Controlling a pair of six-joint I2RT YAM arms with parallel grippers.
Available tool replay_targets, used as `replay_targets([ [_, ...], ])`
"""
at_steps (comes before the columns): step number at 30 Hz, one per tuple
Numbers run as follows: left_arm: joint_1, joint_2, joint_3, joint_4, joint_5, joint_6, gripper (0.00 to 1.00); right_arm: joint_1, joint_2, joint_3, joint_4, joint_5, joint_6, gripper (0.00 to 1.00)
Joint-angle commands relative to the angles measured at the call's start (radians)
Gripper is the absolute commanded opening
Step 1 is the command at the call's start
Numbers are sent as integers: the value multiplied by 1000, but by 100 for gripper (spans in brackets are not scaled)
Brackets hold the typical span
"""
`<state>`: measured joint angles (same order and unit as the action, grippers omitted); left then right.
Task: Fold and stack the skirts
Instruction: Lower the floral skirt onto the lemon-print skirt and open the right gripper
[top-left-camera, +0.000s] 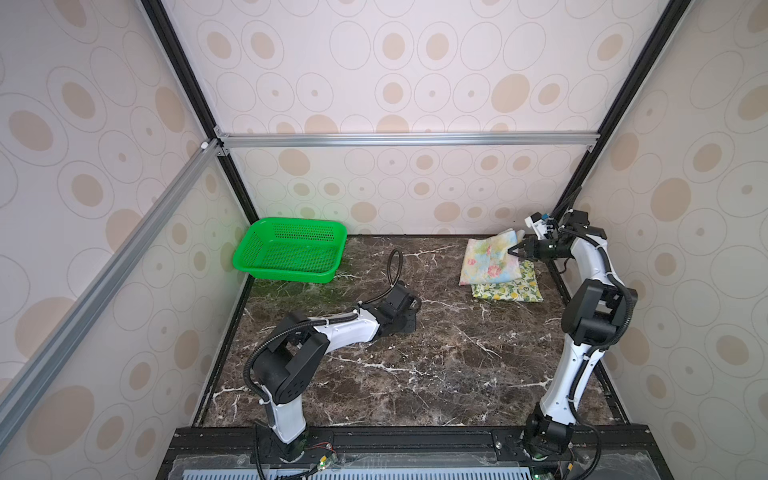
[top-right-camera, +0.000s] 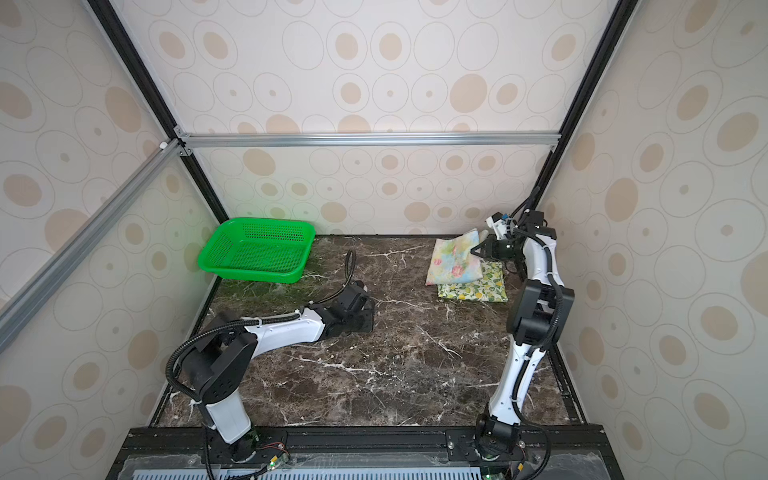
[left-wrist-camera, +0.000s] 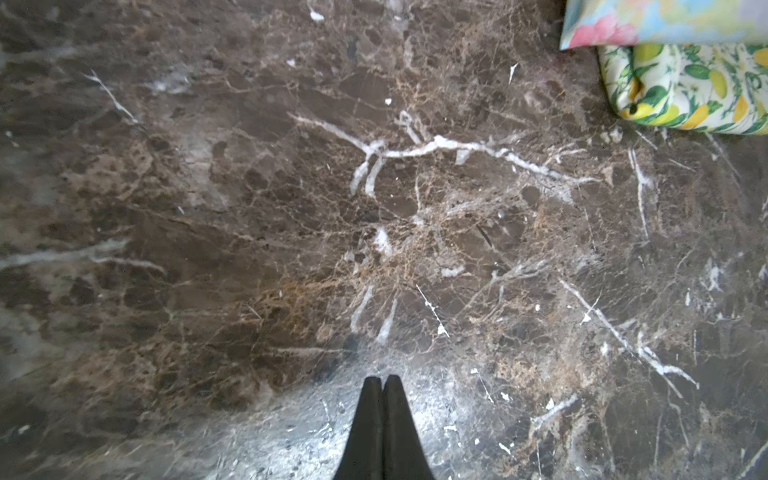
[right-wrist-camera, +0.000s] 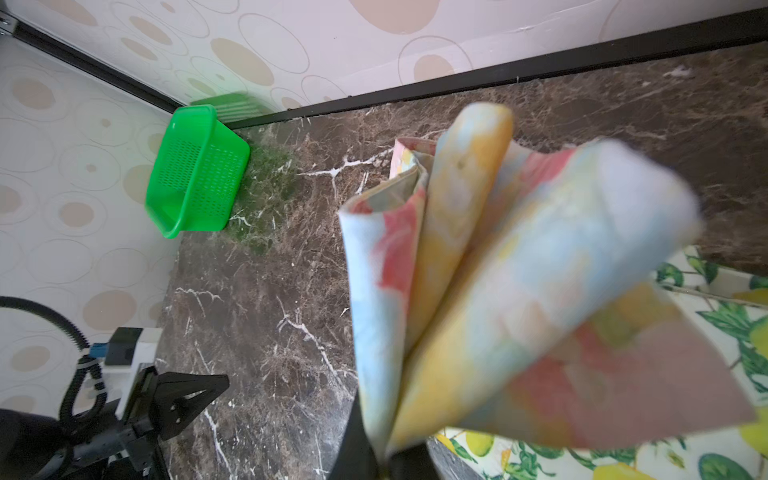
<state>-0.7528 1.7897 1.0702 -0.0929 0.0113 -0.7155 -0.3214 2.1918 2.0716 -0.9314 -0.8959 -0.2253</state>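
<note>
- While nothing is held between them, the left fingers (left-wrist-camera: 376, 415) are seen pressed together, low over the bare dark marble worktop (top-left-camera: 415, 365). They are placed nearer than the green basket (top-left-camera: 299, 255) and to its right.
- Further off, the lemon skirt (top-left-camera: 511, 293) (top-right-camera: 478, 292) is laid folded and flat on the worktop. It is well apart from the basket, toward the far corner opposite it, and its near part is left uncovered in both top views.
- The pastel skirt (top-left-camera: 490, 259) (top-right-camera: 455, 262), also folded, is laid over the far part of the lemon skirt. It overhangs the lemon skirt on the side turned toward the basket.
- The right fingers (top-left-camera: 512, 250) (right-wrist-camera: 357, 449) are clamped on the pastel skirt's edge, on the side away from the basket. In the right wrist view several cloth layers (right-wrist-camera: 519, 270) are seen fanning out from the closed fingers, blurred at their tips, with lemon print (right-wrist-camera: 739, 328) showing beneath.
- Farthest on the opposite side, the basket is set in the far corner of the worktop, against the back wall.
</note>
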Motion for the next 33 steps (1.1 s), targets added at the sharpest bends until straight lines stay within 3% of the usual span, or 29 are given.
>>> replay_targets([
  [1, 6, 7, 39, -18, -1, -9, 0, -23, 21, 64, -67, -129, -38, 0],
  [15, 4, 28, 48, -21, 14, -19, 0, -77, 101, 109, -248, -122, -120, 0],
  [33, 6, 58, 80, -44, 23, -16, 0, -102, 176, 174, -220, 181, 12, 0],
])
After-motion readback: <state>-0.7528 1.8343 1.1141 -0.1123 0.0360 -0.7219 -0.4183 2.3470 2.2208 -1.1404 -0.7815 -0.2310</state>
